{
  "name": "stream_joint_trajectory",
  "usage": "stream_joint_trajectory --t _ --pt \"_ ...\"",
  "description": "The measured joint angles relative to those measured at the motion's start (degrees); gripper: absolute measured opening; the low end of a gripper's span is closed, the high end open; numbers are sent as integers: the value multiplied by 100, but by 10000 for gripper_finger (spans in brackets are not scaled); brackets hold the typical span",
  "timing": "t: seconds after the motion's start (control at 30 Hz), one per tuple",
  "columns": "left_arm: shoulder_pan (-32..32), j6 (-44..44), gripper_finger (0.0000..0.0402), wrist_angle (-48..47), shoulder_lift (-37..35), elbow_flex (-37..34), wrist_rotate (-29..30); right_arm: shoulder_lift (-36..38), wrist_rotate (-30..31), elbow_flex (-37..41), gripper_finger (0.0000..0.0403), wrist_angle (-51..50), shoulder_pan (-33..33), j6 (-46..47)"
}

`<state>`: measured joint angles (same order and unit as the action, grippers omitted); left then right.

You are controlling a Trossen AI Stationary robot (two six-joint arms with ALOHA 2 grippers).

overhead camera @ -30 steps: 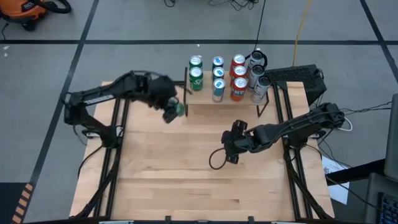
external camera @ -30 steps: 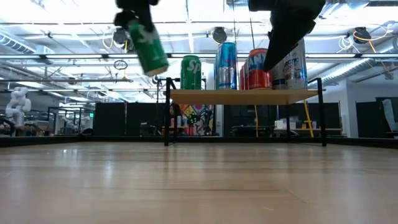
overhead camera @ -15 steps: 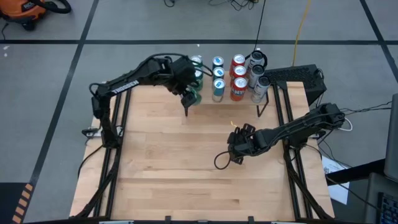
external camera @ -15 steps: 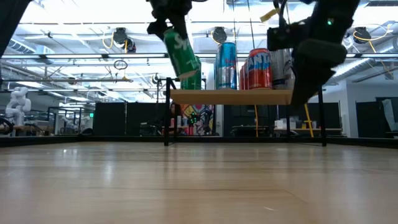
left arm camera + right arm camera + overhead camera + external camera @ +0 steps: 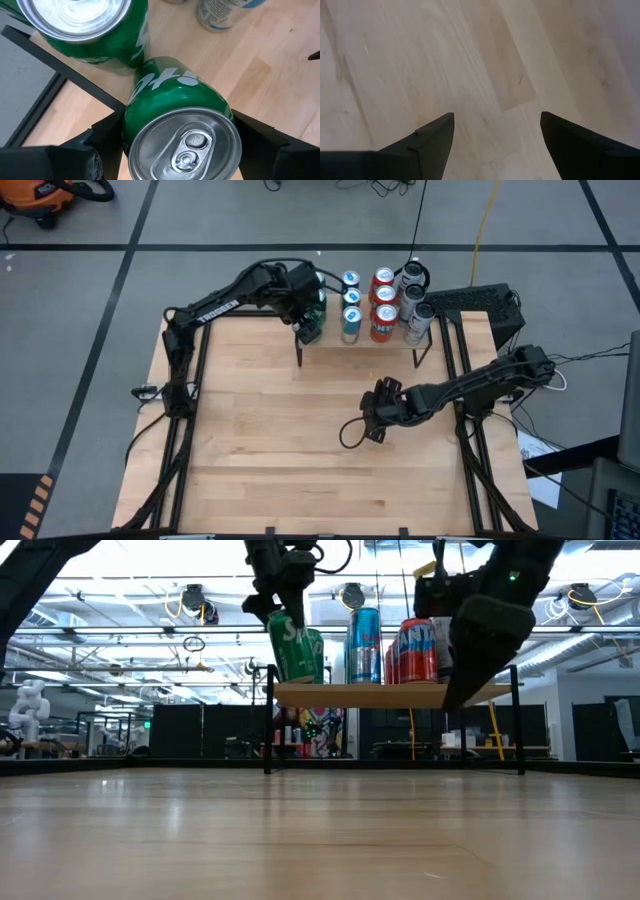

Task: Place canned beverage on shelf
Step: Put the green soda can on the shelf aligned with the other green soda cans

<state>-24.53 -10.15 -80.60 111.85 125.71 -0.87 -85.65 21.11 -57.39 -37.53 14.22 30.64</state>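
The left gripper [image 5: 180, 145] pinches a green can [image 5: 177, 127] between its fingers at the shelf's [image 5: 400, 694] left end, just beside another green can [image 5: 90, 30]. The right gripper [image 5: 492, 145] hangs spread, empty, over the tabletop [image 5: 260, 440] toward its right edge

Green can [image 5: 172, 107] with white lettering; light-wood shelf [image 5: 400, 694]; seemingly red-orange cans [image 5: 383, 305].

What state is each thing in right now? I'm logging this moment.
Left gripper: shut on the green can, at the shelf's left end.
Green can: held, tilted, beside another green can.
Shelf: upright, cans standing on it.
Right gripper: open, empty, above the bare tabletop.
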Motion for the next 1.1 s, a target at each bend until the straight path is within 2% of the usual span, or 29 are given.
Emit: stream_joint_trajectory --t 0.3,0.67,0.8,1.1 --pt "-24 67 292 53 49 4 -64 -2 -40 0 286 2 -37 -134" --pt "-22 175 383 151 49 4 -54 -1 -21 0 286 30 -37 -141" --pt "-20 212 396 114 30 4 173 0 -21 0 286 90 -37 -141" --pt "-7 423 398 87 -2 4 735 0 -19 0 286 209 -37 -148"
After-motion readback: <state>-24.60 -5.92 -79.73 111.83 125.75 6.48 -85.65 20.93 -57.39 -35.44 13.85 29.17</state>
